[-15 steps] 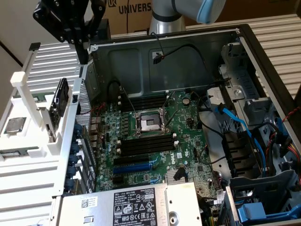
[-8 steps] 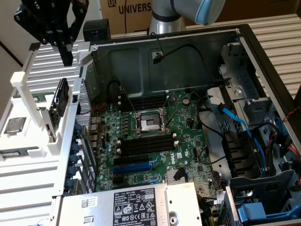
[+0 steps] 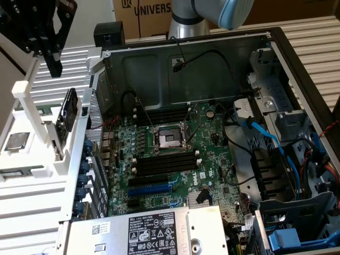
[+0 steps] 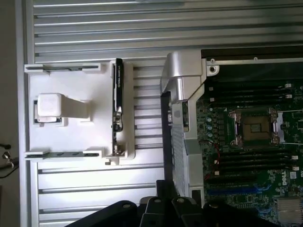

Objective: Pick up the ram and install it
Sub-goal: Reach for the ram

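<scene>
— Exterior view first: where's the ram?

— The ram point(image 3: 69, 114) stands on edge in the white holder point(image 3: 24, 90), outside the computer case point(image 3: 212, 69), on the exterior view's left. The gripper point(image 3: 53, 66) hangs above it, jaws pinched together, carrying nothing.

— What's the risk?

— Closed like that, I'd guess it would butt the ram's top edge rather than straddle it, and could tip it in the holder.

— And the wrist view?

— The ram point(image 4: 117, 109) shows edge-on and thin. The memory slots point(image 4: 251, 158) by the processor socket point(image 4: 255, 127) are well apart from it. A skewed grasp could seat it crooked, I reckon, and the computer case's wall between them looks easy to clip.
</scene>
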### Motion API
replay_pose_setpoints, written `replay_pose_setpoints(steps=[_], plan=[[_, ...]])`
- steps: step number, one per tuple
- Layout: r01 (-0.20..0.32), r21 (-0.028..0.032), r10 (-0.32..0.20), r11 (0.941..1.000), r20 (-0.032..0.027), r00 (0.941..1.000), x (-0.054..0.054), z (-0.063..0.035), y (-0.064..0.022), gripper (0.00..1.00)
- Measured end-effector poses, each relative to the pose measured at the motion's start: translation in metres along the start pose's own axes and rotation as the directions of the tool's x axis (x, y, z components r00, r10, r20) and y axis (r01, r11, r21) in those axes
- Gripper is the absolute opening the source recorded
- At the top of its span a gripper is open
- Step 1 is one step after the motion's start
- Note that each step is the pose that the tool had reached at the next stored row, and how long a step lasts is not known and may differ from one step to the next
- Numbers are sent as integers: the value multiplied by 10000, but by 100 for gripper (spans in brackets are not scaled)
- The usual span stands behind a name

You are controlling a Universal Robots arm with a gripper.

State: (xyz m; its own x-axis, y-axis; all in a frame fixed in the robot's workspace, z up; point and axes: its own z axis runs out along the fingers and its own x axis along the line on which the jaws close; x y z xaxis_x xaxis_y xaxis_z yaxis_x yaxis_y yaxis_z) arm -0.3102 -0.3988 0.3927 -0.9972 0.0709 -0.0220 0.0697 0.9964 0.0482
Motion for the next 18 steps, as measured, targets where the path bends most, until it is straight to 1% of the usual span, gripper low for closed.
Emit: replay_pose_setpoints(steps=[11,12,18], plan=[[0,-2,0,10000,6,10000,503,-11,-35,10],[-1,-1,1,10000,8,10000,596,-13,-42,10],[1,-2,-1,10000,17,10000,866,-18,-61,10]])
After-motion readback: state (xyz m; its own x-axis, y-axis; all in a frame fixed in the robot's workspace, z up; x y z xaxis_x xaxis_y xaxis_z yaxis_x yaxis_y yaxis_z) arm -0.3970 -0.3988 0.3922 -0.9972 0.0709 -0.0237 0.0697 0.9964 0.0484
